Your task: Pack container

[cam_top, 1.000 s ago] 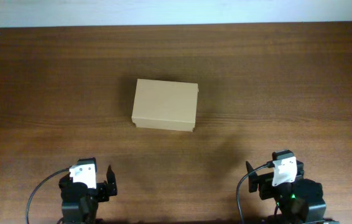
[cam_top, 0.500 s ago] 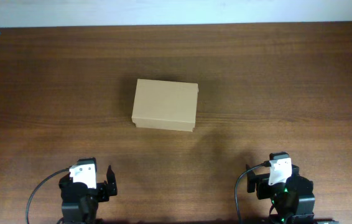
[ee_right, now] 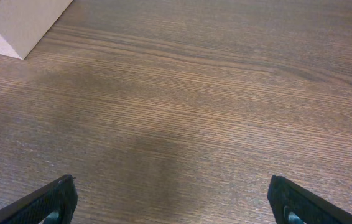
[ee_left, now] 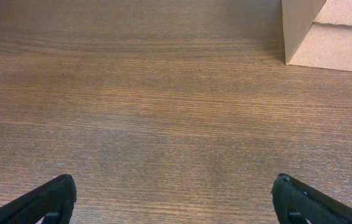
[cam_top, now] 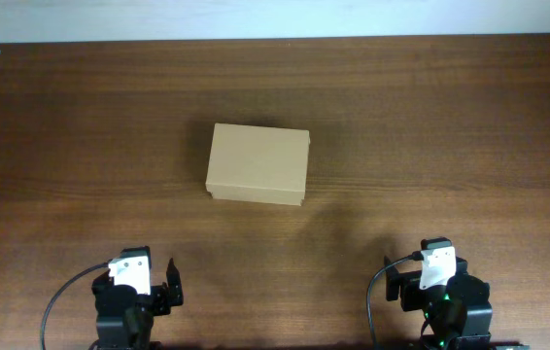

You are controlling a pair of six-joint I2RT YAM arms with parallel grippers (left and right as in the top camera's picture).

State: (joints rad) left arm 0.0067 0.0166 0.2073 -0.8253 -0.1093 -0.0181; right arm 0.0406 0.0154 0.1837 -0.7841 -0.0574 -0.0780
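Overhead, the container [cam_top: 257, 178] lay on the dark wooden table [cam_top: 450, 126], a little left of the middle and toward the far half. It was a plain tan cardboard box, its long sides running across the table and turned very slightly from square. Its top looked flat and closed, with a thin lip showing along the near edge and the right end. It cast a faint shadow to the right.

Both arms sat low at the near edge of the table, one at each side, well apart from the container and from each other. The left arm [cam_top: 127, 297] carried a white block on top, and so did the right arm [cam_top: 445, 292], which also showed a small green light.

From the left wrist view, the left tool [ee_left: 173, 190] was released, its two black fingertips [ee_left: 58, 196] spread wide at the bottom corners with only table wood between them. One lower corner of the container [ee_left: 331, 37] stood at the upper right, far ahead of the fingers and touching neither.

From the right wrist view, the right tool [ee_right: 171, 190] was likewise released, its fingertips [ee_right: 285, 196] set wide apart over the wood. A corner of the container [ee_right: 17, 22] showed at the upper left, well clear of that tool
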